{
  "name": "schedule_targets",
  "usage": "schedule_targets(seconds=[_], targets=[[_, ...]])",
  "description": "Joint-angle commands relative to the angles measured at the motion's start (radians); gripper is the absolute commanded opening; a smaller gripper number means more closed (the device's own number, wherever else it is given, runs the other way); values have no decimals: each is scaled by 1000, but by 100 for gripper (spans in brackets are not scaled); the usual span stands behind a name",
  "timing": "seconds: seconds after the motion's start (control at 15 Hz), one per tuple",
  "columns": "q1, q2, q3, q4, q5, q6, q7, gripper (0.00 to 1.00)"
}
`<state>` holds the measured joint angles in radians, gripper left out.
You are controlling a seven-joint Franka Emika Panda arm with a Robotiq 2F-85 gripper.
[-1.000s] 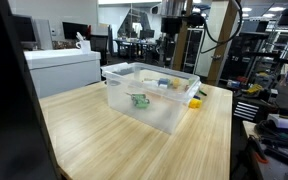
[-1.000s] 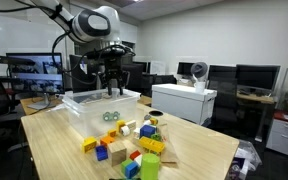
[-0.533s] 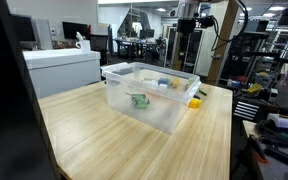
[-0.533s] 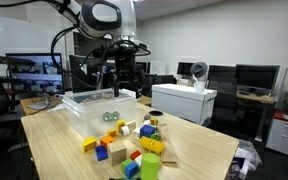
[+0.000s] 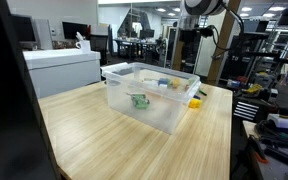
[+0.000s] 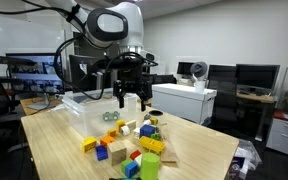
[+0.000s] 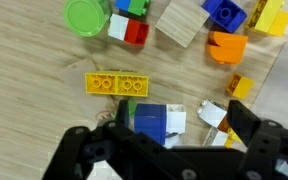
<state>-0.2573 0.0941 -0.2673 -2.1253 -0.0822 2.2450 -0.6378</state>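
**Open gripper hangs over loose blocks beside 1 clear bin**

The gripper hangs above the table with its 2 fingers spread wide. It grips nothing and touches nothing. It is over the heap of loose blocks beside the bin, not over the bin itself.

In the wrist view, the blue-and-white block lies straight below the spread fingers. It rests flat on the wood, outside the bin. A yellow brick with 2 rows of studs lies just beside it, though the 2 do not touch. A small white piece lies near its other side.

Further out on the table in the same view are:
- a green cylinder
- a red block, close to the cylinder
- a tan wooden block
- a blue block
- an orange block

There is 1 container, a clear bin, which stands on the table in both exterior views. In an exterior view, several things show through its walls. A green piece lies near the middle of its floor, and a blue piece lies on the table beyond the far side, well apart from the green one. Whether the bin holds more than the green piece cannot be told. A yellow block lies outside the bin, just beside one wall.
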Motion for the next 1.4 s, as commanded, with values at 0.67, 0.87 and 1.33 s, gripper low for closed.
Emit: schedule_targets(seconds=[0.67, 0.87, 1.33], targets=[[-45, 203, 71, 66, 35, 240, -219, 100], [-72, 259, 95, 116, 48, 264, -245, 100], [-156, 369, 191, 227, 173, 242, -345, 100]])
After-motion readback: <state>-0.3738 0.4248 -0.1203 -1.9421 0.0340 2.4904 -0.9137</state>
